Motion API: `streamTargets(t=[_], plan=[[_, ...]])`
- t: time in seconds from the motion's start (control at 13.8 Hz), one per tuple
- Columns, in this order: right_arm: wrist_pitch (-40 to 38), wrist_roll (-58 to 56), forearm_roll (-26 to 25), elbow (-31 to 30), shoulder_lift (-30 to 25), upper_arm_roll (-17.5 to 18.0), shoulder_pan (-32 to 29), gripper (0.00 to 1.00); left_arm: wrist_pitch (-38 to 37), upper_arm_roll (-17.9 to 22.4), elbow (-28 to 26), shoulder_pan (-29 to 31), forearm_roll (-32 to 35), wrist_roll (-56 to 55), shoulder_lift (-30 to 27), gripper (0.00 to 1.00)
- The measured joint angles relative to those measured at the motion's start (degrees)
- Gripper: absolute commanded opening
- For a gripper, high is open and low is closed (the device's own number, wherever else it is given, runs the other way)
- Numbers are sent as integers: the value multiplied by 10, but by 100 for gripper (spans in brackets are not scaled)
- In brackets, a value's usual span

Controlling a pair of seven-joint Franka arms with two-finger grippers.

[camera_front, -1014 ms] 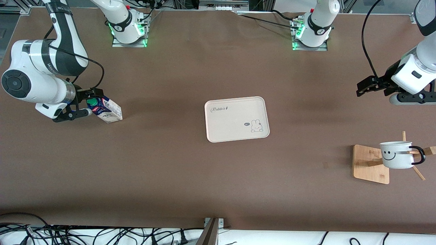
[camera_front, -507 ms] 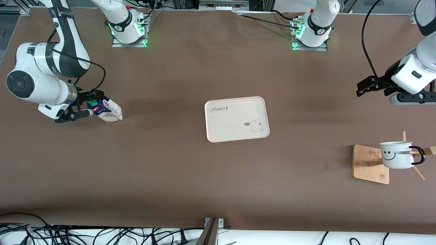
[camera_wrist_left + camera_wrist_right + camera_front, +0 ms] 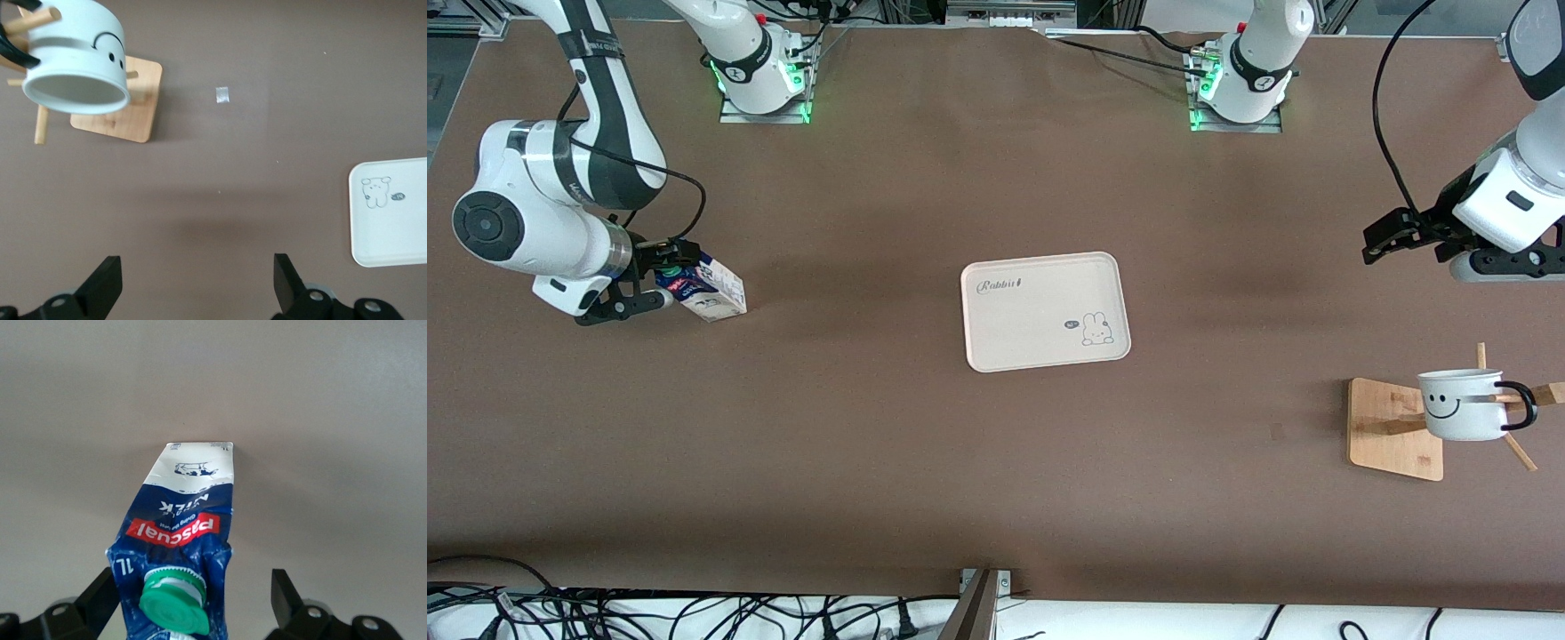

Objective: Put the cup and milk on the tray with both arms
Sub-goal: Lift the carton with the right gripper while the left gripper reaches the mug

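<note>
Brown table, two claws, nothing yet on the tray (image 3: 1045, 311)

Right claw (image 3: 651, 283), jaws spread, straddles the milk (image 3: 704, 287) top at the right arm's end, roughly nine o'clock from the tray; closing on the soft gable could crush or tip the carton. Left claw (image 3: 1389, 240), also spread, hangs over bare table twelve o'clock of the cup (image 3: 1463, 405) on its wooden stand (image 3: 1392, 431), three o'clock of the tray; a careless pull might snag the handle on a peg.

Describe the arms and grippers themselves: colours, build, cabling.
Both arms are white with black joints and bands. A black cable loops along each forearm. The bases glow green. The left gripper and the right gripper are black with two fingers, and both wrist views show blocky black fingertips.
</note>
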Motion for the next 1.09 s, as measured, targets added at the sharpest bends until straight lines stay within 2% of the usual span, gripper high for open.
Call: streamTargets(t=[0.22, 0.36, 0.43, 0.58, 0.72, 1.09], plan=[[0, 0, 0, -1, 4, 0, 0, 100, 114, 2, -39, 3, 13, 0, 5, 100], [0, 0, 0, -1, 4, 0, 0, 94, 213, 5, -81, 13, 13, 0, 11, 100], [0, 0, 0, -1, 4, 0, 0, 87, 249, 7, -99, 16, 13, 1, 14, 100], [0, 0, 0, -2, 4, 1, 0, 72, 290, 7, -117, 19, 13, 1, 20, 100], [0, 0, 0, -4, 5, 1, 0, 64, 316, 7, -124, 24, 14, 1, 28, 100], [1, 22, 0, -1, 5, 9, 0, 53, 395, 11, -149, 36, 14, 1, 60, 100]])
